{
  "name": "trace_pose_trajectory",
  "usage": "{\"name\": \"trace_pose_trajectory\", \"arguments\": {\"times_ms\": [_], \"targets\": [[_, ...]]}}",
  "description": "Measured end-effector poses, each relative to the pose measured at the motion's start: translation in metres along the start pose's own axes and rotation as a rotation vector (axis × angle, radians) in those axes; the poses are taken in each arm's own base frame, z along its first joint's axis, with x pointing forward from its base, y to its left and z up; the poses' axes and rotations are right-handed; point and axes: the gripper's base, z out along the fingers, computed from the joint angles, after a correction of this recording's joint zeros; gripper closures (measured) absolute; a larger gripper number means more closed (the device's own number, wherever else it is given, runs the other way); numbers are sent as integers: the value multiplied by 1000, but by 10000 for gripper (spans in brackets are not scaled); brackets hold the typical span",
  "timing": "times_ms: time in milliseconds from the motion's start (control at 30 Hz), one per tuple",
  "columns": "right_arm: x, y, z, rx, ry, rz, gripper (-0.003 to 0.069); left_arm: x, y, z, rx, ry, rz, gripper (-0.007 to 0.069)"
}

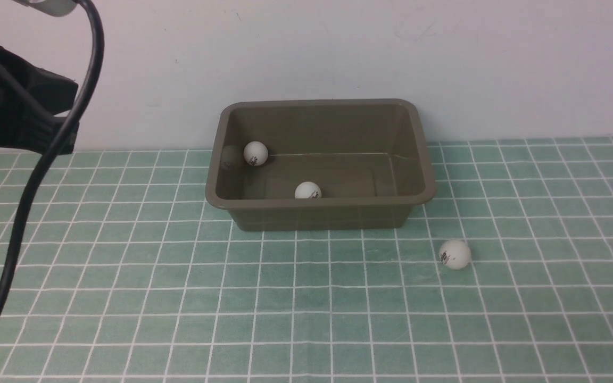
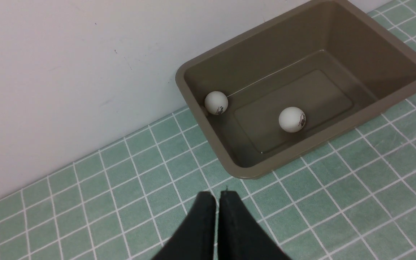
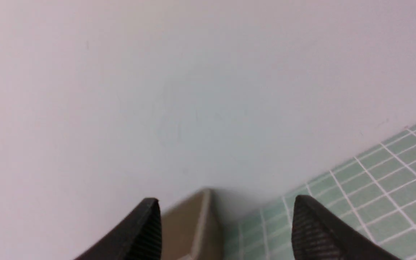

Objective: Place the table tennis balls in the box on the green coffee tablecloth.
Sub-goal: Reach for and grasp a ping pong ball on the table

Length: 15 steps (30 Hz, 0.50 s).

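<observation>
The olive-brown box point(image 1: 320, 211) stands on the green checked tablecloth point(image 1: 125, 298) by the back wall. Two white table tennis balls lie inside it: one in the far left corner point(image 1: 255, 153), one near the front wall point(image 1: 307, 190). They also show in the left wrist view, the corner ball point(image 2: 216, 103) and the other ball point(image 2: 291, 119). A third ball point(image 1: 454, 254) lies on the cloth in front of the box's right corner. My left gripper point(image 2: 218, 196) is shut and empty, raised left of the box point(image 2: 251, 169). My right gripper point(image 3: 226, 207) is open and empty, with a box corner point(image 3: 193, 224) well beyond its fingers.
A pale wall point(image 1: 338, 48) runs right behind the box. The left arm's black body point(image 1: 14, 106) and its cable point(image 1: 30, 202) hang at the far left of the front view. The right arm is out of the front view.
</observation>
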Motion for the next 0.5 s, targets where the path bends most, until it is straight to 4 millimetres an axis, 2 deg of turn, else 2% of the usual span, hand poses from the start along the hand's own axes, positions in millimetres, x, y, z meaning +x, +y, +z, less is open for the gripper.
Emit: {"name": "trace_pose_trajectory", "arguments": {"times_ms": [100,233,333,500], "targets": [[-7,-1,0,7,-75,91,218,0,0,0,0,0,0,629],[-4,4,0,-13,-9,-84,218,0,0,0,0,0,0,629],[-14,24,-1,-60,82,-240,218,0,0,0,0,0,0,629],[-52,67,-8,-127,115,-427,218,-1,-1,0,13,-6,-15,629]]}}
